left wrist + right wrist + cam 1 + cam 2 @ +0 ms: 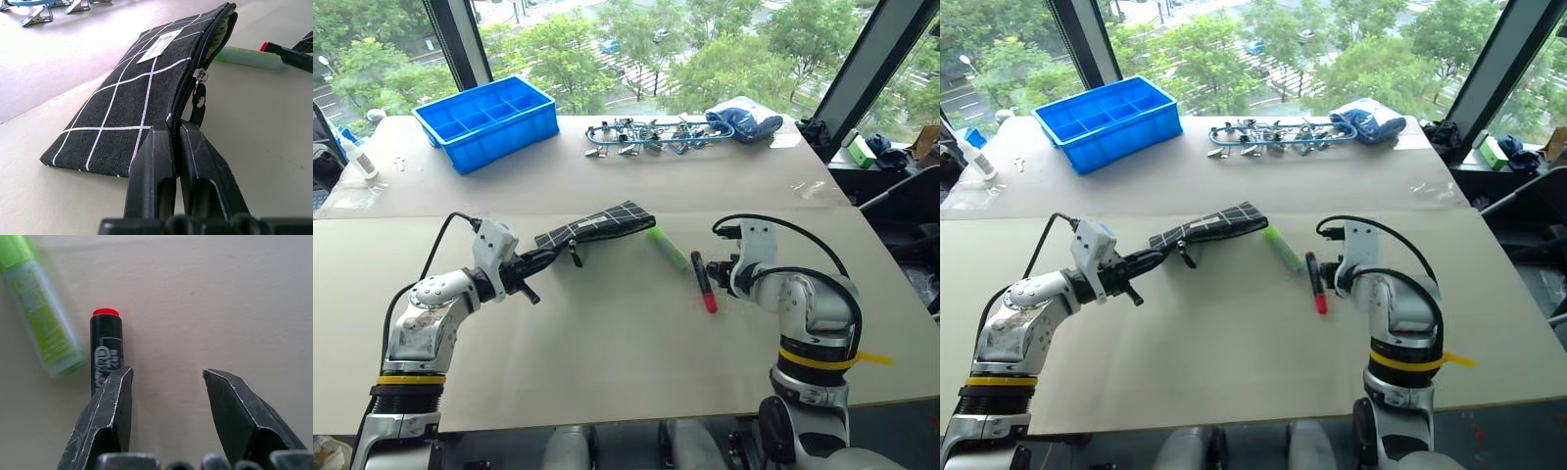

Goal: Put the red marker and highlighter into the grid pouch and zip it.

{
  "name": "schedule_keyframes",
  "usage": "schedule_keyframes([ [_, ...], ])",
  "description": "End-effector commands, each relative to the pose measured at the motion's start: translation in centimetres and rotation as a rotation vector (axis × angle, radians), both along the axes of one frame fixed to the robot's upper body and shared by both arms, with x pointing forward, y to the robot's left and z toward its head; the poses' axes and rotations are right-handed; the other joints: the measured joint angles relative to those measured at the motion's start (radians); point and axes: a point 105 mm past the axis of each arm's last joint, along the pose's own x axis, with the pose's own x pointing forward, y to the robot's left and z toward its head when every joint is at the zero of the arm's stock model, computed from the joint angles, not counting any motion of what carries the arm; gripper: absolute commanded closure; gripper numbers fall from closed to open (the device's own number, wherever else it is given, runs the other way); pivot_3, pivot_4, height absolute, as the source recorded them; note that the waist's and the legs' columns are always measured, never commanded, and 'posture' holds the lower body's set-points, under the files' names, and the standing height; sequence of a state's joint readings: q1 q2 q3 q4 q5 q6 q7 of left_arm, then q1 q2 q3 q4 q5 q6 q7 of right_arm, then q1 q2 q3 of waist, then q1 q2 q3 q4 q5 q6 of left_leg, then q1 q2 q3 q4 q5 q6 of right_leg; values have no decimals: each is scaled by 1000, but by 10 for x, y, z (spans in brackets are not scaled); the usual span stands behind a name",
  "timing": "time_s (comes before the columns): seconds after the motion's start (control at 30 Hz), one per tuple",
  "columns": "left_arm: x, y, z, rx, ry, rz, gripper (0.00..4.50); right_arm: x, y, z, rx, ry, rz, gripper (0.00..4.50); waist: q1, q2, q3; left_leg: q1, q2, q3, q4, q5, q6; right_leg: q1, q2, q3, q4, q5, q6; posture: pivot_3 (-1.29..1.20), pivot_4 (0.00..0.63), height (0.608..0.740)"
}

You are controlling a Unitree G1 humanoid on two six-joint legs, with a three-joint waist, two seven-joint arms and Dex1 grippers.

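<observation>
A pale tabletop (607, 343) is stretching away toward large windows. On the left, the left gripper (546, 258) is pinching the near left end of the grid pouch (597, 223) with its two black fingers (156, 161) pressed tight together on the zipper edge. The grid pouch, black with thin white lines and a small white label, is lying at a slant, running from the gripper toward the far right. Its far end is gaping slightly open, and the zipper pull is hanging partway along the edge.

Just to the right of the pouch's open end, the highlighter (668, 248), a light-green translucent stick, is lying flat on the table. Close to its right, the red marker (703, 282) is lying flat too, its red end pointing toward the near edge.

The right gripper (166, 377) is sitting right beside the red marker with its fingers spread apart, holding nothing. One finger is overlapping the marker's black barrel.

Farther back, a blue divided bin (489, 119), a row of metal clips (641, 135) and a blue cloth bundle (744, 121) are resting near the windows.
</observation>
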State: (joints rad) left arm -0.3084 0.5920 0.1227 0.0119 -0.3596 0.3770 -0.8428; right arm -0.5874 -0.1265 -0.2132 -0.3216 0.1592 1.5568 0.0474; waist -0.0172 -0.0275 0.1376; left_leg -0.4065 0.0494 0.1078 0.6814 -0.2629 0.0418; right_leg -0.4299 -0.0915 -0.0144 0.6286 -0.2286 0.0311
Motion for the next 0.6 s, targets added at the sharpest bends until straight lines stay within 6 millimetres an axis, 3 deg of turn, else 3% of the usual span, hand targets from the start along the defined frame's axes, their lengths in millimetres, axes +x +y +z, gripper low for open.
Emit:
schedule_keyframes([
  [0.03, 0, -4, 11, -11, -44, -20, 4500, -2, 4, 16, 22, -48, 15, 1930, 0, 0, 0, 0, 0, 0, 0, 0, 0, 0, 0, 0, 0, 0, 0, 0, 150, 740],
  [0.3, -1, -4, 10, -7, -39, -26, 4500, 5, -2, 29, -7, -117, 8, 1930, 0, 0, 0, 0, 0, 1, 0, 0, 0, 0, 0, 0, 0, 0, 0, 0, 150, 740],
  [0.47, -2, -3, 11, -5, -38, -27, 4500, 5, 18, 45, 81, -138, 92, 1930, -2, 0, 0, 0, 0, 1, -1, 1, -1, -2, 1, 1, 1, 0, 0, 0, 150, 740],
  [0.6, -2, -3, 10, -5, -35, -26, 4500, -2, 33, 41, 116, -122, 167, 1930, -1, 0, 0, -1, 0, 1, -2, 1, -2, -2, 0, 0, 1, 0, -1, 0, 150, 740],
])
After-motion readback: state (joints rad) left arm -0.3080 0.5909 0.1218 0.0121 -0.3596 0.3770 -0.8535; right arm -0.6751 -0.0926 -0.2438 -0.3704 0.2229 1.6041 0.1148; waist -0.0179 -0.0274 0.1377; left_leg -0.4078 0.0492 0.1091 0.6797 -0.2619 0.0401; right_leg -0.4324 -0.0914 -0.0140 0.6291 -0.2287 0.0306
